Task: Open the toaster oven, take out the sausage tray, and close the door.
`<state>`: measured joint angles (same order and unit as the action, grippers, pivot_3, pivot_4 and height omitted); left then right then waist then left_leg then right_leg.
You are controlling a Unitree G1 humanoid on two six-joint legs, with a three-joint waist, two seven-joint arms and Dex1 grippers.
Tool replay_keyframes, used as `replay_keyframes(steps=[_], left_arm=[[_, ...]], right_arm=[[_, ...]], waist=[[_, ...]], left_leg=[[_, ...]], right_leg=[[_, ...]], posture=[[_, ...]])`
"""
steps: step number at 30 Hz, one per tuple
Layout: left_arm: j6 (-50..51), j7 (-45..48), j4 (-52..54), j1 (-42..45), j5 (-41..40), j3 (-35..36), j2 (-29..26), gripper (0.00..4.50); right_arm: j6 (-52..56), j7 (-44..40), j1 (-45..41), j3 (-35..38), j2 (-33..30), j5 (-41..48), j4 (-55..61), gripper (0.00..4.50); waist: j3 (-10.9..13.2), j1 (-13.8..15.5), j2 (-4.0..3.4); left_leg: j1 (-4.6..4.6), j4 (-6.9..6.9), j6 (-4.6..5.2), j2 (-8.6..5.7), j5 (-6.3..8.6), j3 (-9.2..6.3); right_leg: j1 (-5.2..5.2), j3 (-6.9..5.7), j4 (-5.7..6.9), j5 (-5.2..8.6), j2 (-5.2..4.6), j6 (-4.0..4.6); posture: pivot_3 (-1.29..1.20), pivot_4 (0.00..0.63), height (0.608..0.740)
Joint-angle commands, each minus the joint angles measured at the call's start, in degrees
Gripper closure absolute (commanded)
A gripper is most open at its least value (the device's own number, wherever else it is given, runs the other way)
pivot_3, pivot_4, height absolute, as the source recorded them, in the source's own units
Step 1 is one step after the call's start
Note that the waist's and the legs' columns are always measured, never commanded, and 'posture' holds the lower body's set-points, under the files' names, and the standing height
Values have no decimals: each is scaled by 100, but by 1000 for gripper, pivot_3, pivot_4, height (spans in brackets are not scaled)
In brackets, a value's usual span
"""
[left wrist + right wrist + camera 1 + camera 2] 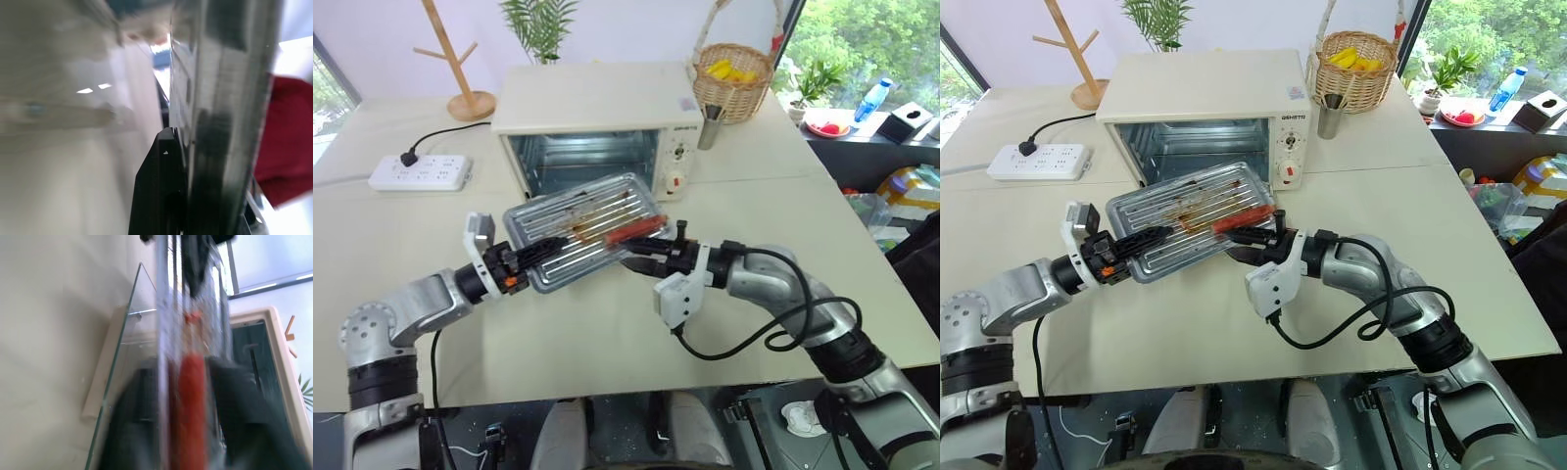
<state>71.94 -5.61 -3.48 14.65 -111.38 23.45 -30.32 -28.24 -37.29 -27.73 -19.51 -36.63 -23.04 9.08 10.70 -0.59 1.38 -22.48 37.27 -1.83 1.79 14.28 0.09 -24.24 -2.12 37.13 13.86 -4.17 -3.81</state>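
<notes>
above the tabletop (607,333), before the open cream-white boxy toaster oven (597,117): shallow silvery metal sausage tray (578,230), tilted, one red sausage (631,230) aboard. left end effector (514,266) clamped on its near corner; right end effector (641,257) at the opposite edge, whether parted or gripping you cannot tell. you should judge it stiff, light, greasy; grip the rim, keep it level.
</notes>
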Motion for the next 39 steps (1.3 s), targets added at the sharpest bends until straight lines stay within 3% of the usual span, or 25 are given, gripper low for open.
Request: replay_keyframes(steps=[1, 7, 12, 23, 29, 32, 36, 39], left_arm=[[-201, 119, 392, -161, -162, 192, 5, 4500], [-375, 367, 803, -703, -162, 659, -68, 4500], [-661, 778, 1559, -1727, -162, 1282, 88, 4500], [-2519, 952, 3325, -3993, -162, 2371, 1302, 4500], [-3350, 925, 3559, -4435, -162, 2868, 1834, 4500], [-3629, 937, 3572, -4498, -162, 2943, 1968, 4500], [-3872, 943, 3267, -4390, -162, 3066, 1860, 4500], [-3955, 897, 3060, -4253, -162, 3171, 1714, 4500]], right_arm=[[33, -14, 45, 279, -65, 264, 335, 1429], [485, -323, 443, 626, -238, 951, 422, 1429], [1241, -535, 788, 1007, -300, 1590, 113, 1429], [1793, -760, 187, 919, 76, 1823, -1698, 1429], [1653, -890, -52, 771, 255, 1764, -2297, 1429], [1568, -945, -118, 700, 325, 1757, -2513, 2325], [1419, -929, -181, 605, 418, 1663, -2757, 4387], [1352, -909, -215, 555, 526, 1613, -2866, 4455]], waist=[[0, 10, 0], [-1, 10, 1], [0, -10, 1], [-2, 10, 5], [-2, 17, 9], [-3, 22, 12], [-4, 14, 13], [-5, 4, 14]], left_leg=[[0, 0, 0, 0, 0, 1], [0, 0, 0, 0, 0, 17], [4, -7, 1, 2, 1, 19], [5, -7, 1, 3, 2, 33], [-1, -9, 3, 4, 4, 32], [-4, -7, 3, 3, 4, 32], [-4, -9, 4, 3, 4, 31], [-4, -10, 6, 4, 6, 29]], right_leg=[[1, -1, -1, 0, 0, 0], [4, -1, -8, 8, 0, 14], [3, 2, -12, 11, 0, 19], [4, 14, -25, 30, -1, 51], [4, 13, -42, 31, 5, 51], [9, 13, -52, 30, 5, 51], [18, 11, -67, 30, 9, 51], [20, 11, -72, 30, 14, 51]], posture=[[0, 150, 734], [0, 150, 734], [0, 150, 734], [0, 150, 734], [0, 150, 734], [0, 150, 734], [0, 150, 734], [0, 150, 734]])
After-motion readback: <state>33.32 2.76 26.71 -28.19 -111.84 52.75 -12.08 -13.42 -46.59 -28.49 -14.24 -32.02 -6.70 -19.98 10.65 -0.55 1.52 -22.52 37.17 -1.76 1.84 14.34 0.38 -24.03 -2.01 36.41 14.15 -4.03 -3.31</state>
